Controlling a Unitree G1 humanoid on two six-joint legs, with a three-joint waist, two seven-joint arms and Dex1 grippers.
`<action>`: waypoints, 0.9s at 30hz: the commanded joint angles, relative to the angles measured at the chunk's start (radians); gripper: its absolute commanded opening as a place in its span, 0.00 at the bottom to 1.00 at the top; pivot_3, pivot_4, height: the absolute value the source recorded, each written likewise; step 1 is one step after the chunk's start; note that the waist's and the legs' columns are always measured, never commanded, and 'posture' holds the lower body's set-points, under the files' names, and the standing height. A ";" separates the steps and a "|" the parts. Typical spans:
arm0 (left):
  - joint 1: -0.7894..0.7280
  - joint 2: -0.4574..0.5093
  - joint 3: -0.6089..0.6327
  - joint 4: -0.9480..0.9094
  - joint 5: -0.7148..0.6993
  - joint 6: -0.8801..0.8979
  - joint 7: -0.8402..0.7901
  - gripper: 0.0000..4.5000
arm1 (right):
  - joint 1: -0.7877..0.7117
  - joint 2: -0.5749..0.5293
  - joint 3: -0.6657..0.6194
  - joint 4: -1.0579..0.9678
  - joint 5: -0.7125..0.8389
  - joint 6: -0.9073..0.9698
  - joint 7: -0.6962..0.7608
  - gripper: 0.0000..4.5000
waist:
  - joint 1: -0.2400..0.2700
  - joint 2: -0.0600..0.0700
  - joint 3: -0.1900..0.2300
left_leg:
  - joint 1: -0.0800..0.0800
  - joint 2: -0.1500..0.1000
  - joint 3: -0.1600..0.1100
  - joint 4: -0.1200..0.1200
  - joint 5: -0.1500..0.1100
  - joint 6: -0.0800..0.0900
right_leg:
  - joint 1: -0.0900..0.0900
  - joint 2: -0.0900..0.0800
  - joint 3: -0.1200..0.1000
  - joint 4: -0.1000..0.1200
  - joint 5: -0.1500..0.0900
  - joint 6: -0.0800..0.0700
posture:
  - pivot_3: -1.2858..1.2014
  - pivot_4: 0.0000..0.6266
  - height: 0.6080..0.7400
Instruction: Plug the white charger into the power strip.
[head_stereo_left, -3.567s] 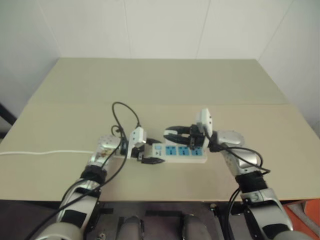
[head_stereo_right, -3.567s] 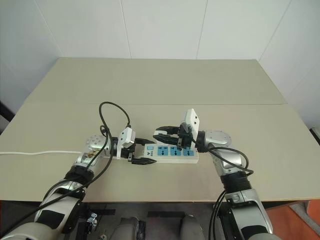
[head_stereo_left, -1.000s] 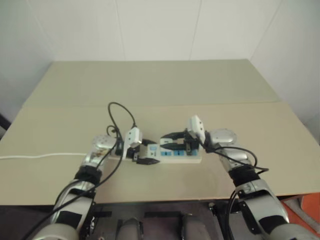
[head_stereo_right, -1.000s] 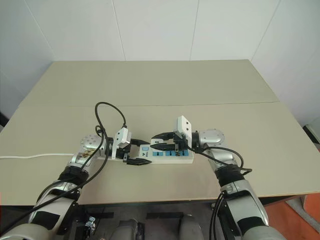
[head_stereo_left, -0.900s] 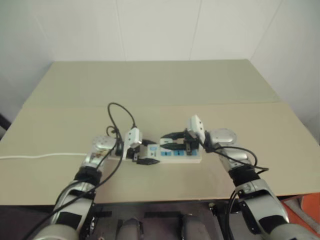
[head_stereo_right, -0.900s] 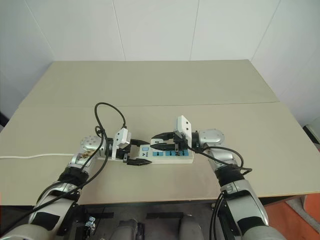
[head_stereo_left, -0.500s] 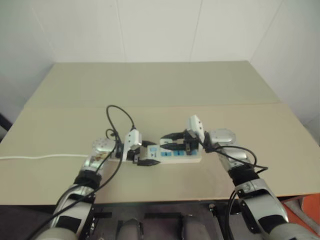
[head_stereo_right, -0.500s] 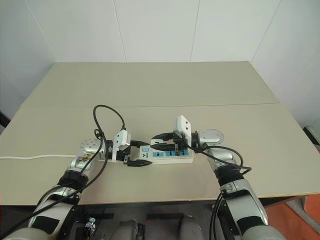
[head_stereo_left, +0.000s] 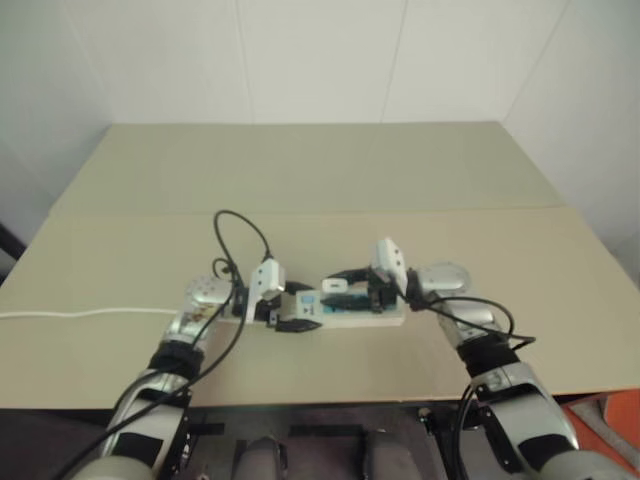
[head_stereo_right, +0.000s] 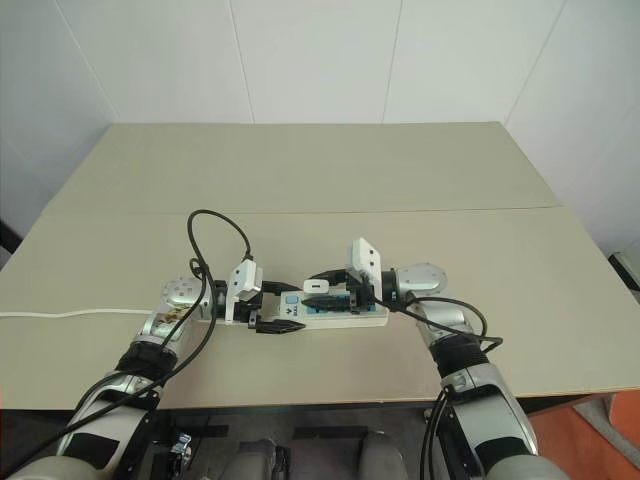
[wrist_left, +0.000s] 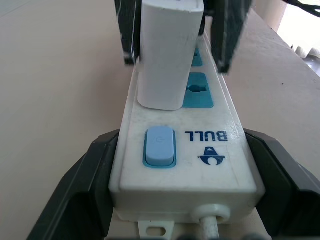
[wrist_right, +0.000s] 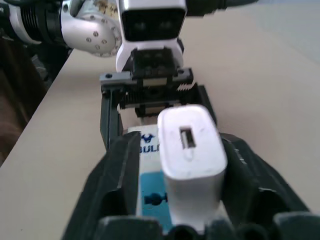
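While the left gripper (head_stereo_right: 275, 311) clamps the strip's (wrist_left: 186, 165) cord end on the table (head_stereo_right: 300, 180), the charger (wrist_left: 167, 55) stands upright in a socket beside printed "BULL", between the right gripper's (head_stereo_right: 322, 288) parted fingers (wrist_right: 120, 180).

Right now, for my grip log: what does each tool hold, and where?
Left tool clamps the power strip at its switch end, by the long sides. Right tool straddles the white charger, seemingly not gripping it.
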 joint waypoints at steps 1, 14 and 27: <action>0.008 0.000 -0.017 -0.006 0.007 0.006 -0.005 0.73 | 0.011 0.005 0.021 -0.009 -0.015 0.018 0.014 0.84 | 0.000 0.000 0.000 | 0.000 0.000 0.000 0.000 0.000 0.000 | 0.000 0.000 0.000 0.000 0.000 0.000 | 0.52 0.24 1.00; -0.010 -0.003 -0.006 -0.013 -0.012 0.047 -0.016 1.00 | -0.025 -0.015 -0.024 -0.025 0.003 0.032 0.004 0.99 | 0.002 0.000 0.000 | 0.000 0.000 0.000 0.000 0.000 0.000 | -0.001 0.000 0.000 0.000 0.000 0.000 | 0.52 0.24 1.00; -0.004 0.171 0.080 -0.289 -0.184 0.241 -0.134 1.00 | 0.035 -0.254 -0.176 -0.268 0.111 0.133 0.039 0.99 | 0.011 0.000 0.004 | -0.018 0.000 0.000 0.002 0.001 -0.001 | -0.017 0.000 -0.001 0.001 0.000 0.000 | 0.52 0.24 1.00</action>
